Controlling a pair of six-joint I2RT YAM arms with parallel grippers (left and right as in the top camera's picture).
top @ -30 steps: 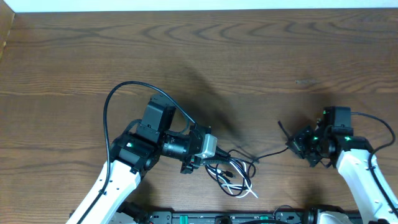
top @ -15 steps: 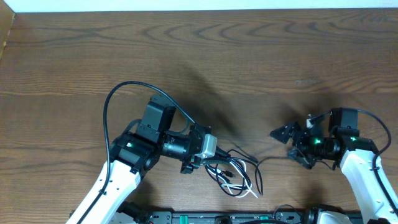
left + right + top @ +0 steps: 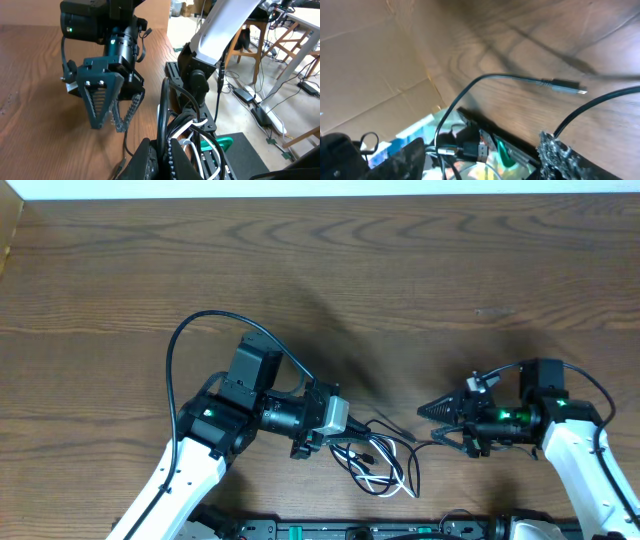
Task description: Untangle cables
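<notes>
Nearest us: the cables [image 3: 378, 465], black and white loops, tangled by the front edge of the table [image 3: 400, 280]. Next: the left gripper [image 3: 161, 159], which we record as clenched on them. Farther right: the right gripper [image 3: 427, 426], released, jaws spread, one plug [image 3: 565, 86] loose before it.

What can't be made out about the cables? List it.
Overhead: the cables form a knot too small to trace.
Left wrist: the left gripper covers where it pinches them.
Right wrist: the plugged black cable vanishes into blur at the bottom.
</notes>
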